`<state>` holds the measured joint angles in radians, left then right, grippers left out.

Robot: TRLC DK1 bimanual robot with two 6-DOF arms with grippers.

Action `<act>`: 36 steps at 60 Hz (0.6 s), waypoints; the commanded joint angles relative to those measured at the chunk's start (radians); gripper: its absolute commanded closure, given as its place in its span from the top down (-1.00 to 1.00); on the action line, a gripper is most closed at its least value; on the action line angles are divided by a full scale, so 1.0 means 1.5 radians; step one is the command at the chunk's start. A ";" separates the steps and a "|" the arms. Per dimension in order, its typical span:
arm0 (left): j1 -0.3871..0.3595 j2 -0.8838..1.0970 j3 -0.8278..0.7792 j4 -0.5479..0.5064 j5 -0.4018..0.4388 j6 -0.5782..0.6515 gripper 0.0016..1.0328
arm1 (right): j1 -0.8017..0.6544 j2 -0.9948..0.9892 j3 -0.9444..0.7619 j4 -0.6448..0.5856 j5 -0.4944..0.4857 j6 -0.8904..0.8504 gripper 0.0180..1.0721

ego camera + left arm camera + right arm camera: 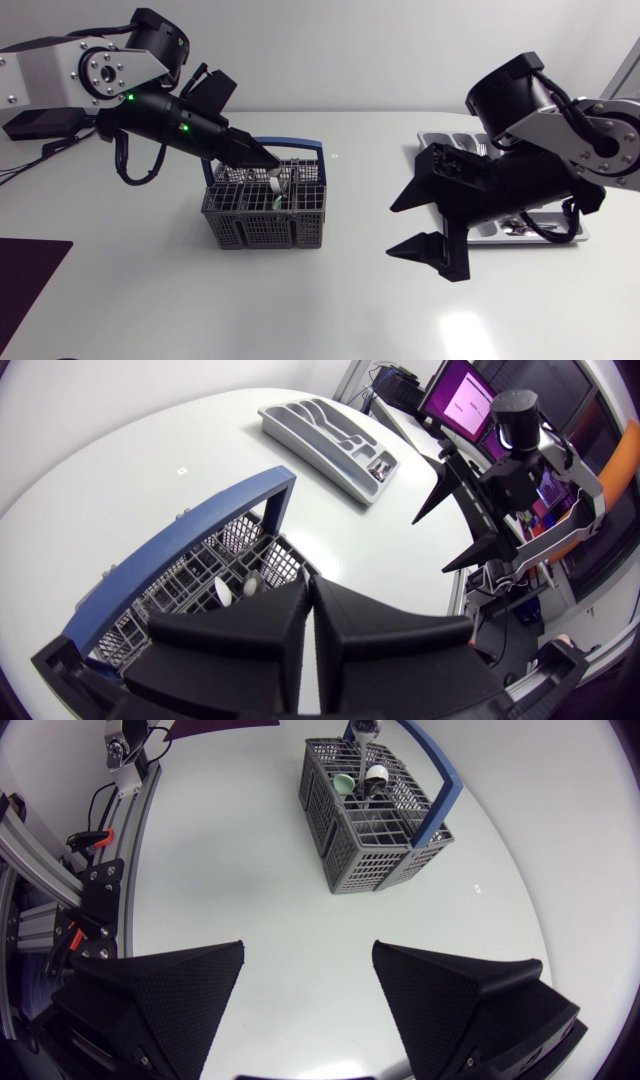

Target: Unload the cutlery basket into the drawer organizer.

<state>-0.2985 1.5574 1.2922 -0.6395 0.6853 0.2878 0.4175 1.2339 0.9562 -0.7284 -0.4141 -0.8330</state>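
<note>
The grey cutlery basket (262,218) with a blue handle (200,525) stands left of the table's middle. A white-ended utensil (276,182) and a pale green one (343,783) stick up inside it. My left gripper (270,167) is shut, its tips just over the basket's top gripping the white-ended utensil (222,592). My right gripper (392,230) hangs open and empty above bare table, between the basket (370,850) and the grey drawer organizer (578,236), which my right arm partly hides.
Some cutlery (522,228) lies in the organizer's near compartment. A dark mat (30,280) covers the front left corner. Bare table lies between basket and organizer (330,435).
</note>
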 commanded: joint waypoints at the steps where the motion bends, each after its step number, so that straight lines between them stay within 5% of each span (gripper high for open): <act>1: 0.010 -0.015 0.032 -0.011 0.031 -0.015 -0.92 | 0.004 -0.012 -0.019 0.003 0.005 0.016 0.75; 36: 0.013 -0.184 0.006 -0.041 0.041 -0.036 -0.92 | 0.023 -0.058 -0.024 0.039 -0.001 0.051 0.76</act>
<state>-0.2638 1.3281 1.3193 -0.7021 0.7292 0.2535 0.4400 1.1721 0.9455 -0.6842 -0.4156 -0.7906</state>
